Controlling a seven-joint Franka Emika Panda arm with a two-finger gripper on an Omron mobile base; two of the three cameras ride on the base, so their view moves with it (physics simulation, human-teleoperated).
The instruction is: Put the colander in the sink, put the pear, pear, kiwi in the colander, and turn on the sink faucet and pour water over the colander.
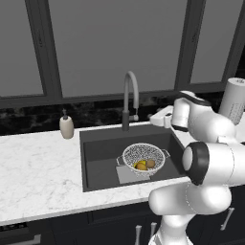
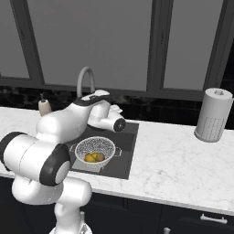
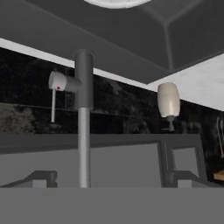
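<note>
Fruit, two yellow pears (image 1: 140, 165) and a dull-brown kiwi (image 1: 150, 163), lies in the round white mesh colander (image 1: 143, 158) on the dark-grey recessed sink (image 1: 100, 160) floor. Behind the sink stands the tall grey gooseneck faucet (image 1: 129, 98); the gripper (image 1: 160, 118) hovers just beside it, jaws wide apart, holding nothing.

Colander (image 1: 143, 158) in sink (image 1: 98, 158), fruits inside; sink faucet (image 1: 130, 98) behind; soap dispenser (image 1: 66, 126) left.
</note>
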